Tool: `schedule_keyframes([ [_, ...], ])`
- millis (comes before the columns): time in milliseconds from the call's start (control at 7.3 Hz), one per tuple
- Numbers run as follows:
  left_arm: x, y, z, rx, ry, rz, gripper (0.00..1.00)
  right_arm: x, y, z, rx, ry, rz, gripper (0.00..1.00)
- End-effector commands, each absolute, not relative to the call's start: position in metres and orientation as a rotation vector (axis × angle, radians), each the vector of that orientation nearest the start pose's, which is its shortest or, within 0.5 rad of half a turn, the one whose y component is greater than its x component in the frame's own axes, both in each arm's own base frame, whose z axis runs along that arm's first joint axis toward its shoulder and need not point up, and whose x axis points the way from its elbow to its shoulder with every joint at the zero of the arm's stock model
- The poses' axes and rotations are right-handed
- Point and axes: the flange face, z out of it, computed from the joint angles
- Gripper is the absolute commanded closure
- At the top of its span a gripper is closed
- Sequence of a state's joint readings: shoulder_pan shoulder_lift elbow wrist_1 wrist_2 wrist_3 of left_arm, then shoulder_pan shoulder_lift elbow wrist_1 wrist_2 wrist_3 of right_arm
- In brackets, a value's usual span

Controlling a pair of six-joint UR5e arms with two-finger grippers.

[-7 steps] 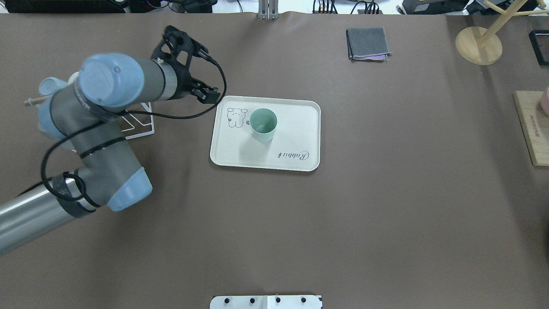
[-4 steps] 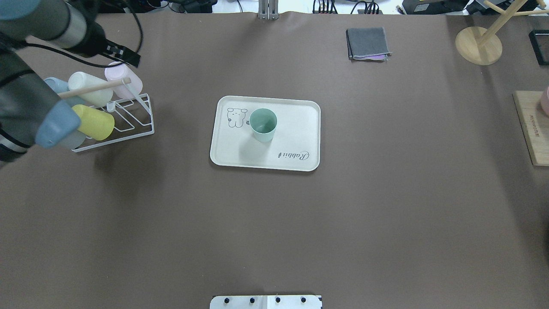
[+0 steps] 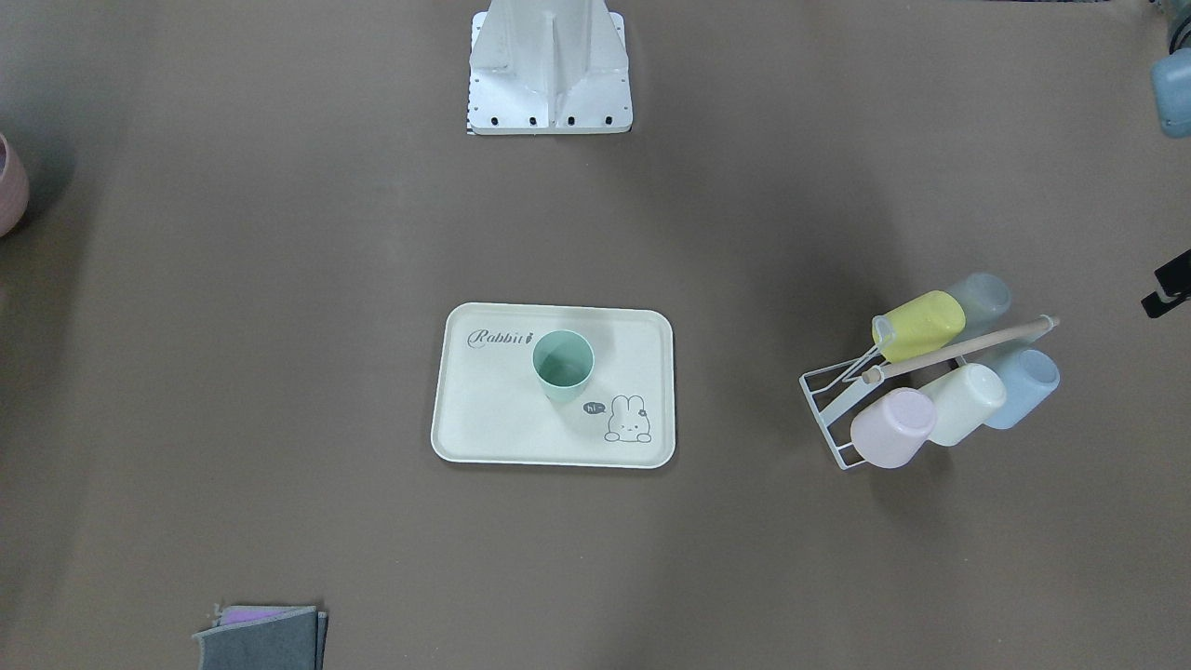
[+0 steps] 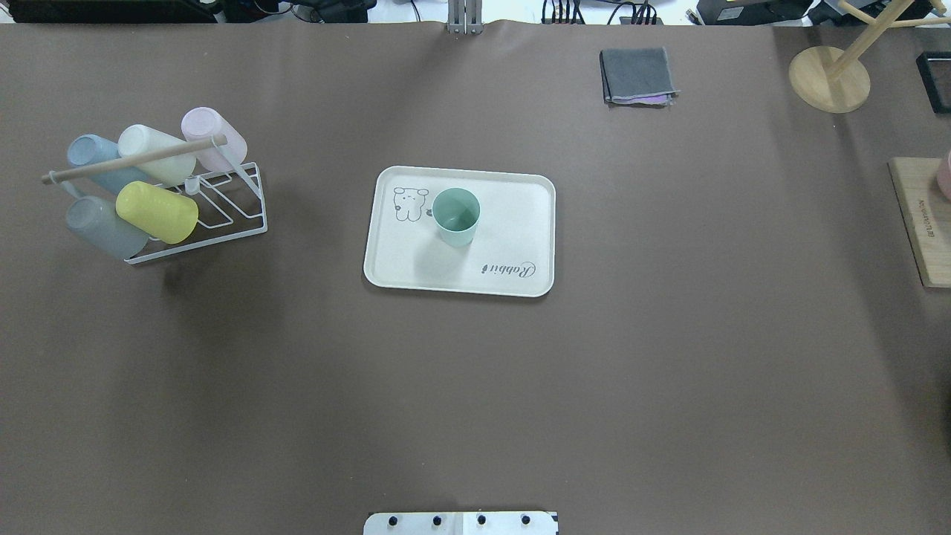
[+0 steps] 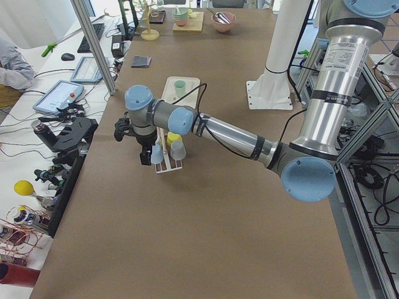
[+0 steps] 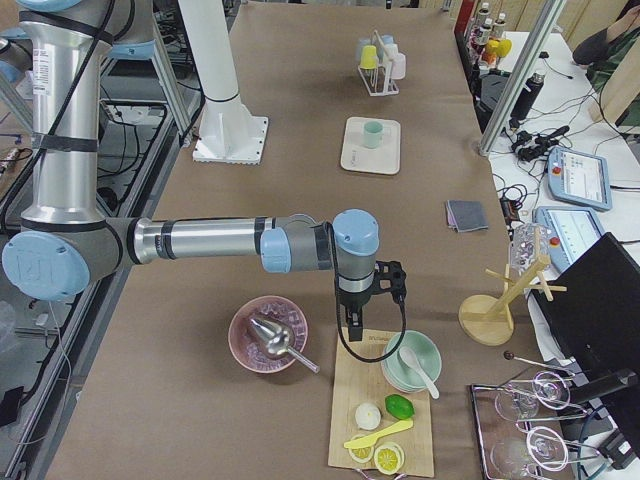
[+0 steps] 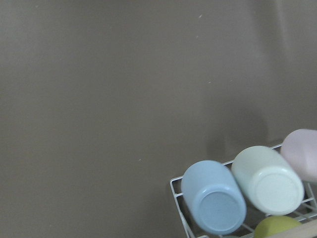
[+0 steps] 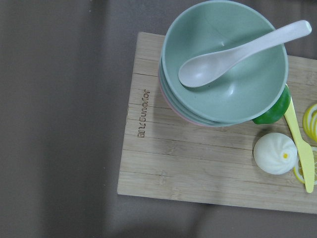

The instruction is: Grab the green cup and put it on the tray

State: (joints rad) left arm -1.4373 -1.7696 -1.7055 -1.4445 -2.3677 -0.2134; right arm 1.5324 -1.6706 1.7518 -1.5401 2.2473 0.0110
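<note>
The green cup (image 4: 455,215) stands upright on the cream Rabbit tray (image 4: 513,223) mid-table, next to the bunny drawing. It also shows in the front view (image 3: 563,363) on the tray (image 3: 484,419). No gripper is near it. My left gripper (image 5: 149,152) shows clearly only in the exterior left view, above the cup rack's outer side; it is open. My right gripper (image 6: 352,318) shows only in the exterior right view, over the wooden board far from the tray; it is open.
A white wire rack (image 4: 230,215) with several pastel cups upside down stands left of the tray. A folded grey cloth (image 4: 637,76) and a wooden stand (image 4: 828,78) are at the back right. A wooden board (image 8: 198,158) carries stacked bowls with a spoon (image 8: 225,64).
My left arm has pulled back from beside the tray, past the rack, and out of the overhead view's left side. The green cup has stayed upright on the tray.
</note>
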Motion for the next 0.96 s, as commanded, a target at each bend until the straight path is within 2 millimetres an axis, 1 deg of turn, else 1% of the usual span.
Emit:
schedule_keyframes([
  [0, -0.038, -0.527, 0.556, -0.035, 0.851, 0.04, 0.01, 0.053, -0.459, 0.62, 0.091, -0.678, -0.064, 0.0],
  [137, -0.043, -0.507, 0.574, -0.054, 0.854, 0.038, 0.01, 0.053, -0.458, 0.62, 0.09, -0.678, -0.065, 0.0],
  [274, -0.062, -0.486, 0.594, -0.058, 0.857, 0.025, 0.01, 0.053, -0.459, 0.62, 0.092, -0.678, -0.066, 0.0],
  [411, -0.075, -0.47, 0.612, -0.058, 0.858, 0.03, 0.01, 0.053, -0.458, 0.621, 0.089, -0.678, -0.065, 0.0],
  [548, -0.084, -0.465, 0.611, -0.037, 0.853, 0.044, 0.01, 0.053, -0.458, 0.621, 0.088, -0.678, -0.063, 0.0],
  [822, -0.085, -0.465, 0.613, -0.043, 0.85, 0.04, 0.01, 0.053, -0.458, 0.62, 0.09, -0.678, -0.064, 0.0],
])
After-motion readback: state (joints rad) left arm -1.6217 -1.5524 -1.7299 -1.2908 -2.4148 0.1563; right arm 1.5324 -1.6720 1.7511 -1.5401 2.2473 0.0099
